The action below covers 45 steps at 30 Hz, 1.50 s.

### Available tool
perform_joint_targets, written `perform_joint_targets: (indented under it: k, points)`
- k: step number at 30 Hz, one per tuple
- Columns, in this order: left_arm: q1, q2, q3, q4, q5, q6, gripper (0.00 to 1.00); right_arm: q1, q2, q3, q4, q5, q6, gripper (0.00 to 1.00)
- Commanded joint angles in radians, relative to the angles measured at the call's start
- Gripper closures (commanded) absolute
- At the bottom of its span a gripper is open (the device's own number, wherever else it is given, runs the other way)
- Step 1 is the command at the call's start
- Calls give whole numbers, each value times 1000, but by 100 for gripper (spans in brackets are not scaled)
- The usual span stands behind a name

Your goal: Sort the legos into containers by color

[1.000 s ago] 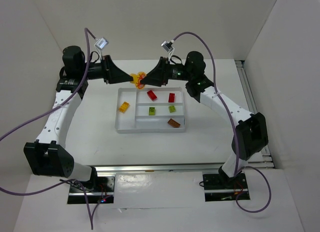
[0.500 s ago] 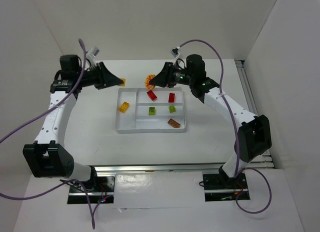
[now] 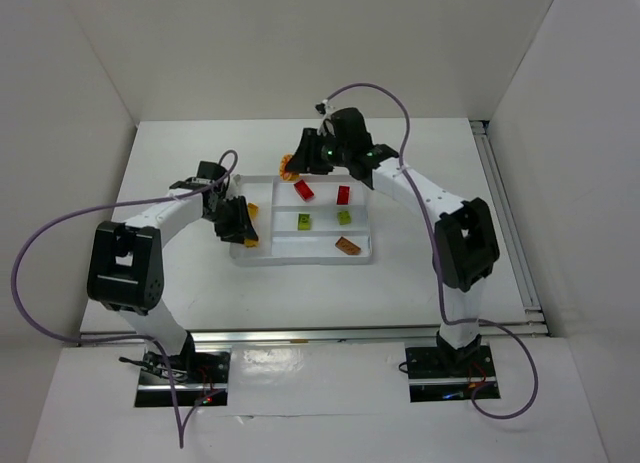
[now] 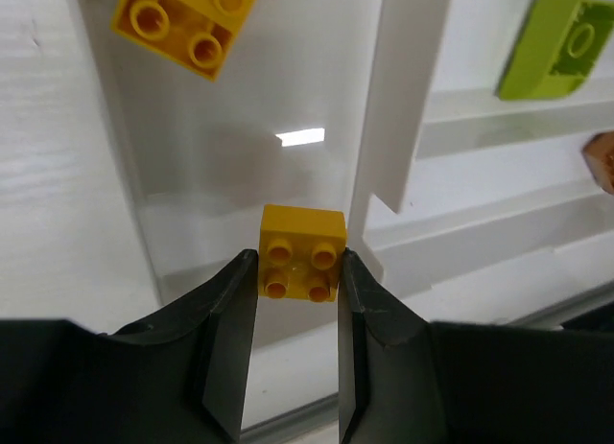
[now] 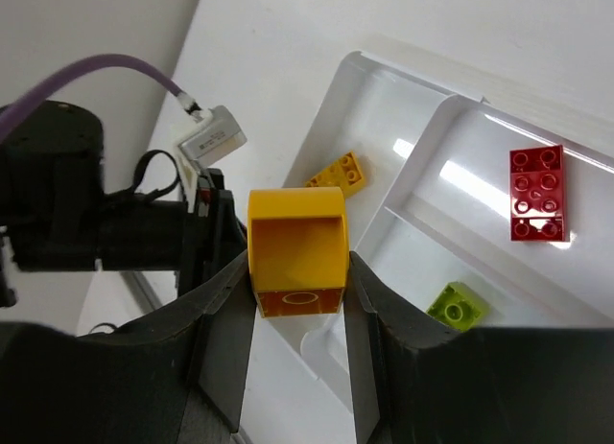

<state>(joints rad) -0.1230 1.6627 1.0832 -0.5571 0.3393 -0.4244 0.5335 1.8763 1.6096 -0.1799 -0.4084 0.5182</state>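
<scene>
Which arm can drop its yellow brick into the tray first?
Probably left. The left hand holds a small yellow brick low over the tall compartment, where another yellow brick already lies. The right hand holds its curved yellow brick farther above the tray.

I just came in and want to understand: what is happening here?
Both arms are sorting bricks by color into a tray. The left gripper holds a small yellow brick over the tall section, where a second yellow brick lies. The right gripper holds a yellow-orange piece near the tray's far rim. Two red bricks, two green bricks and one orange brick already lie in the narrow sections.
</scene>
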Motion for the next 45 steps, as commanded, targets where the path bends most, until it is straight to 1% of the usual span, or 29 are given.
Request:
perform_joint_targets:
  k: [1, 2, 3, 4, 5, 9, 10, 13, 14, 15, 17, 18, 19, 20, 23, 26, 27, 29, 30, 31, 32, 33, 35, 36, 37, 39, 40, 42, 45]
  points:
    - [-15, 28, 61, -4, -135, -11, 65, 45, 78, 116, -65, 78, -50, 100]
    - [-15, 28, 75, -4, -135, -11, 51, 45, 134, 143, -91, 79, -59, 100]
    - [-15, 11, 84, -15, -135, -11, 21, 45, 164, 198, -101, 69, -60, 100]
    - [-15, -4, 84, -30, -135, -11, 4, 45, 188, 222, -101, 69, -69, 100]
    - [-15, -36, 105, -44, -135, -2, 0, 55, 237, 245, -101, 54, -69, 100]
    - [-15, -113, 177, -133, -125, 7, 0, 82, 364, 387, -150, 66, -89, 100]
    - [-15, -157, 191, -151, -137, 7, 0, 94, 392, 464, -165, 66, -89, 100]
    - [-15, -240, 242, -228, -206, -36, 1, 105, 495, 582, -202, 66, -89, 100]
    - [-15, -260, 242, -237, -206, -36, 1, 105, 517, 605, -202, 57, -89, 96]
    - [-6, -279, 242, -250, -239, -48, 5, 114, 555, 649, -214, 48, -89, 82]
    - [3, -316, 242, -260, -259, -48, 5, 114, 584, 688, -228, 34, -80, 54]
    - [3, -345, 242, -260, -260, -48, 5, 114, 593, 700, -228, 23, -80, 42]
    - [19, -345, 233, -260, -260, -48, 5, 114, 593, 701, -228, 23, -80, 32]
    - [19, -357, 233, -260, -260, -48, 5, 123, 584, 701, -237, 34, -80, 29]
    - [28, -357, 242, -270, -260, -39, 5, 123, 506, 618, -224, 74, -89, 24]
    - [28, -348, 251, -260, -232, -27, 6, 123, 387, 511, -227, 202, -136, 19]
    - [28, -348, 251, -260, -232, -27, 6, 123, 353, 478, -227, 300, -148, 16]
    - [28, -348, 261, -250, -232, -27, 6, 123, 243, 370, -236, 399, -188, 13]
    - [28, -348, 270, -241, -232, -27, 6, 123, 203, 333, -236, 525, -205, 11]
    - [28, -339, 280, -241, -246, -27, 6, 123, 119, 293, -236, 604, -216, 3]
    - [28, -339, 281, -241, -255, -27, 6, 123, 78, 204, -236, 690, -216, 0]
    - [28, -339, 290, -241, -255, -27, 6, 114, 39, 163, -248, 859, -216, 0]
    - [37, -339, 290, -241, -255, -14, 6, 80, -67, 58, -283, 995, -169, 0]
    - [37, -339, 290, -228, -255, -14, 6, 47, -95, 35, -311, 1152, -134, 0]
    - [37, -339, 299, -228, -255, -14, 6, 28, -139, 15, -407, 1231, -24, 0]
    - [37, -339, 299, -219, -255, -24, 6, -47, -164, -11, -528, 1357, 76, 0]
    - [37, -351, 299, -210, -264, -33, 6, -76, -177, -20, -649, 1367, 121, 0]
    - [37, -363, 299, -182, -264, -33, 6, -147, -192, -54, -764, 1367, 216, 0]
    - [46, -363, 308, -173, -253, -33, 6, -190, -223, -200, -765, 1332, 214, 0]
